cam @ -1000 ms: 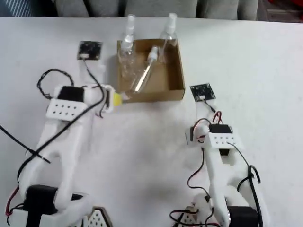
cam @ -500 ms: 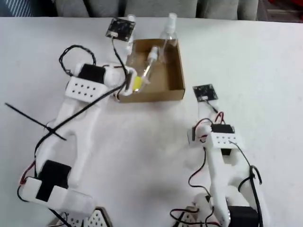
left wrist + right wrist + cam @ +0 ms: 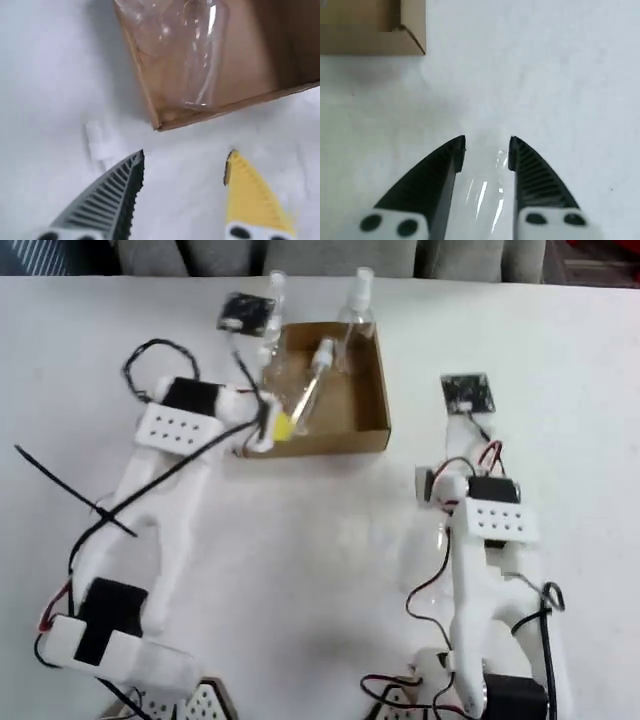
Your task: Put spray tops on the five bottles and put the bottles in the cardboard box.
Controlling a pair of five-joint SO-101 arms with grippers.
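Right gripper (image 3: 487, 145) clasps a clear bottle (image 3: 487, 190); left gripper (image 3: 182, 162) gapes wide beside cardboard box (image 3: 250, 50)

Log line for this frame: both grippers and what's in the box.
left gripper: open, by cardboard box corner | right gripper: shut on clear bottle | in box: spray-topped bottle lying down

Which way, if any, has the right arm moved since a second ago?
Yes. The right arm has shifted forward and to its right, farther from the cardboard box.
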